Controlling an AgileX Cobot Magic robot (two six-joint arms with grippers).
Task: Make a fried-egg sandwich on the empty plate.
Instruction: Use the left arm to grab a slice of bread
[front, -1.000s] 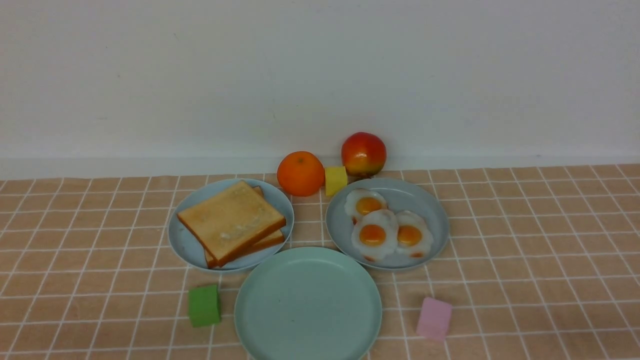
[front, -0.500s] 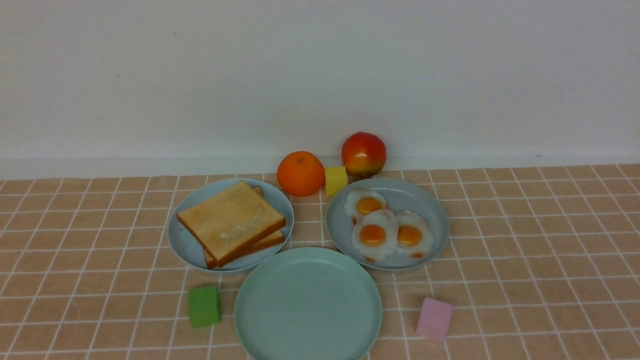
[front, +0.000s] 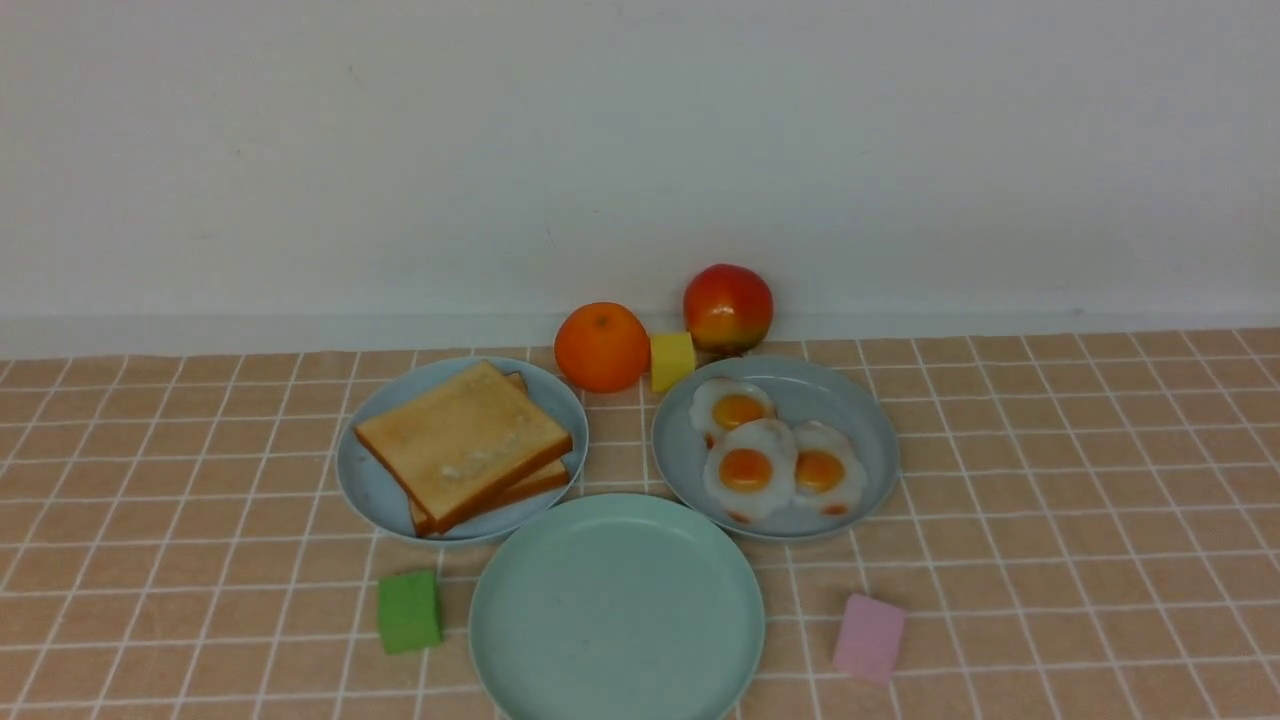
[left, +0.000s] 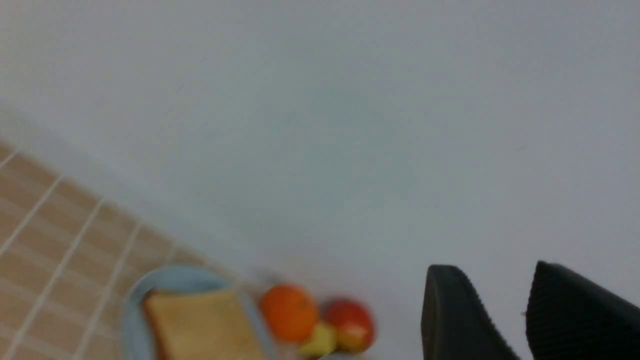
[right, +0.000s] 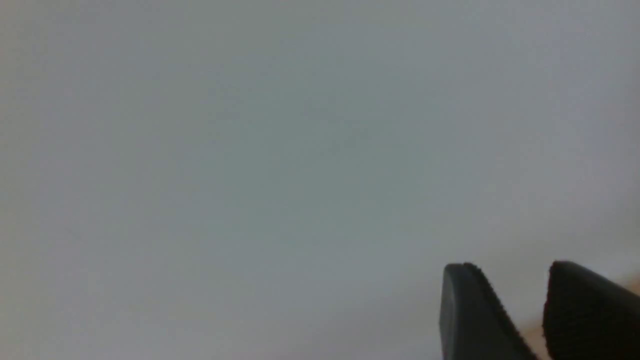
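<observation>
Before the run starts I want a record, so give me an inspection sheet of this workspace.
Surface: peach checked tablecloth, flat.
Job's things: two toast slices stacked on a blue plate; three fried eggs on a grey plate; green plate empty.
Clutter: orange, apple, yellow block behind the plates; green block and pink block beside the green plate.
Grippers: left gripper and right gripper open, holding nothing.
Cables: nothing seen.
Surroundings: plain white wall.

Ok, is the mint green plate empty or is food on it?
Empty. The mint-green plate shows only bare surface; the toast slices lie on the sky-blue plate, the eggs on the grey-blue plate.
</observation>
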